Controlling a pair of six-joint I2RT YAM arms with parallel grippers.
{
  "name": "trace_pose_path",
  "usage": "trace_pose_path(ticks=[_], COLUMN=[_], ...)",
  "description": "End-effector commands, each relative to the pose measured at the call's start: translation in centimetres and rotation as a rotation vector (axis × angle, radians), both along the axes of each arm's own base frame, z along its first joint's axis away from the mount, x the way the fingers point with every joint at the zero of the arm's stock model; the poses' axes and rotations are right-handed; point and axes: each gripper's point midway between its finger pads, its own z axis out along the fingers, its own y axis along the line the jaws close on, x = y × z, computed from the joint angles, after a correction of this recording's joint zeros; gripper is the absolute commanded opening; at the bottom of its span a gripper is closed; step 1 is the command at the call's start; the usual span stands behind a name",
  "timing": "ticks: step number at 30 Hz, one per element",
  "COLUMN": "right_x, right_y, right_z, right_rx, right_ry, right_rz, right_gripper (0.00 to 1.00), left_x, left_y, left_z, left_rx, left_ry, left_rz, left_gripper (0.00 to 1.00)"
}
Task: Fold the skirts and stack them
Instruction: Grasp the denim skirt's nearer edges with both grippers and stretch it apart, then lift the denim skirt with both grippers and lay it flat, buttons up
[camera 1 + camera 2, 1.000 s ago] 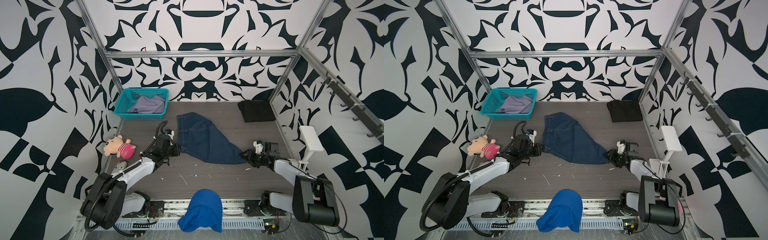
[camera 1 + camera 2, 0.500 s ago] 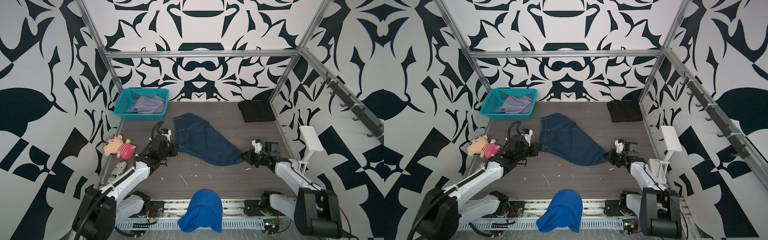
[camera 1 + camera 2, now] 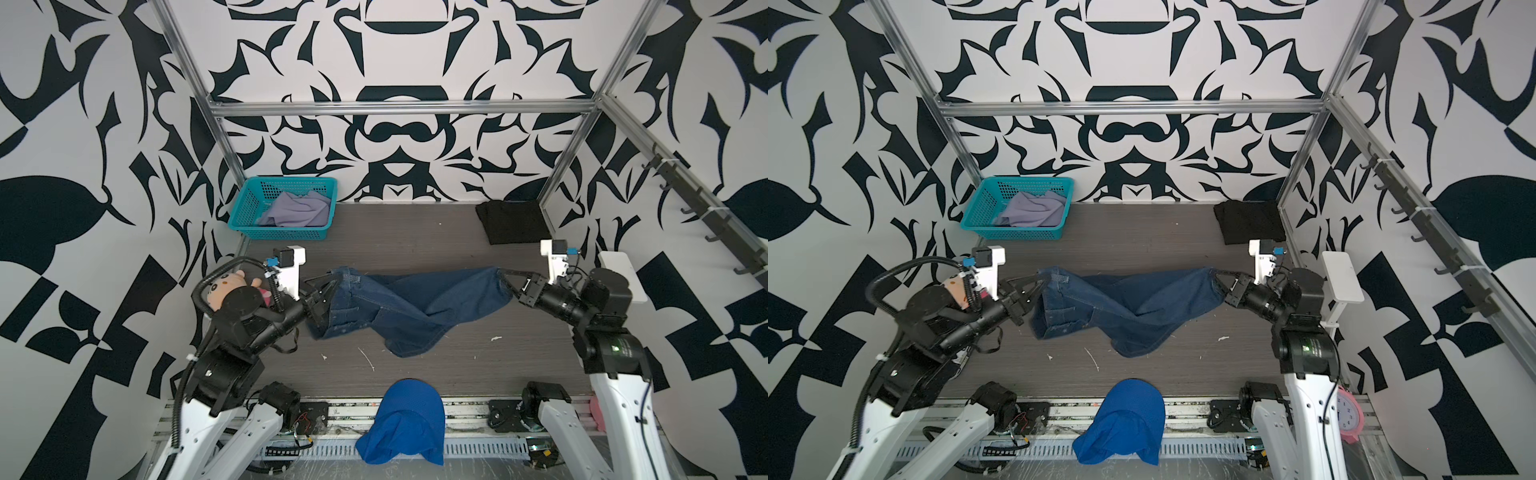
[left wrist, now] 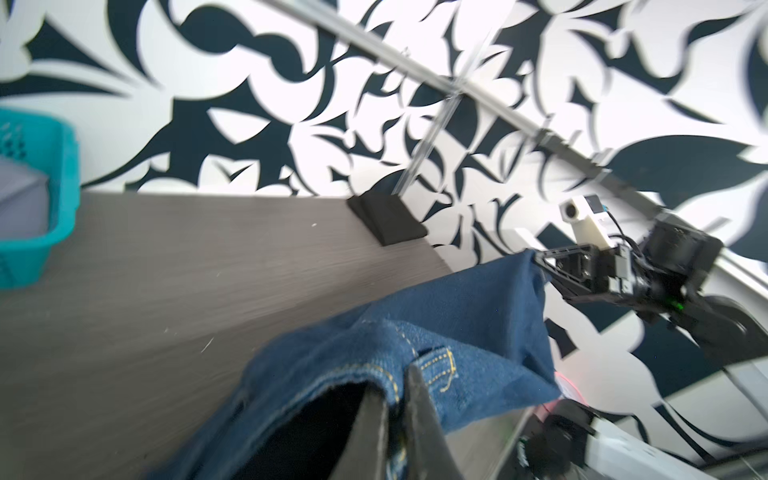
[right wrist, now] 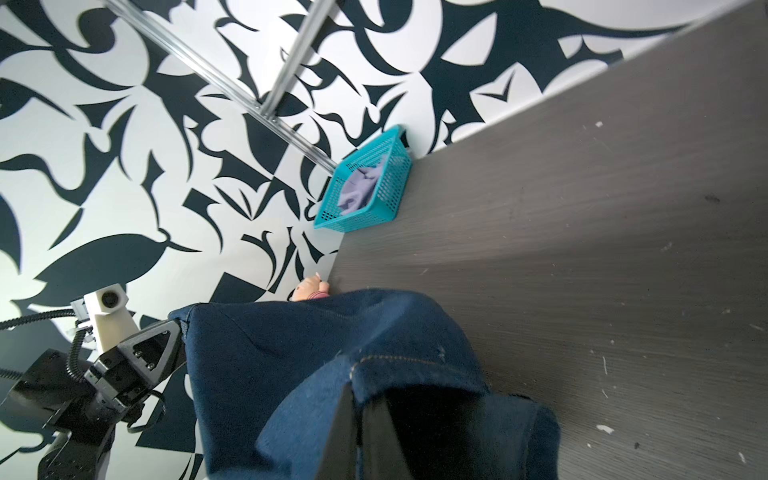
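Beyond denim skirt (image 3: pixel 415 305), teal basket (image 3: pixel 282 233).

A lab test cell: aluminium frame (image 3: pixel 399 109), black-and-white patterned walls (image 3: pixel 83 124) around a grey table (image 3: pixel 415 232).

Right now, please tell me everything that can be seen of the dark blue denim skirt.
The dark blue denim skirt is thick-looking cloth with yellowish stitched seams, a waistband and a belt loop. It hangs stretched above the table: the left pincer is shut on its waistband end, the right pincer on the opposite edge. The middle sags in folds; whether the lowest fold touches the table I cannot tell.
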Motion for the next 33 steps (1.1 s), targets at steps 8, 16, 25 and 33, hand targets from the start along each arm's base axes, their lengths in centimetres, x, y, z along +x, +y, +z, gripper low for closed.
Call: trace_pose_path(ticks=[8,16,25,33], right_x=[0.0,8.3,21.0,29.6], right_y=[-2.2,-4.3,-4.6,-3.2], right_z=[11.1,5.7,-4.5,-6.4], right_rx=[-0.072,-0.104,-0.094,-0.019], right_ry=[-0.216,-0.079,0.076,0.141], right_rz=[-0.178,-0.256,-0.243,-0.197], right_gripper=[0.0,0.0,0.0,0.62], left_x=[-1.9,7.1,21.4,30.3], left_y=[0.2,0.1,3.6,5.1], left_z=[8.1,2.6,-8.2,-11.2], left_rx=[0.027,0.174,0.153,0.225], left_ry=[-0.186,-0.112,0.072,0.155], left_rz=[-0.045,0.176,0.356,0.377], left_gripper=[0.0,0.0,0.0,0.96])
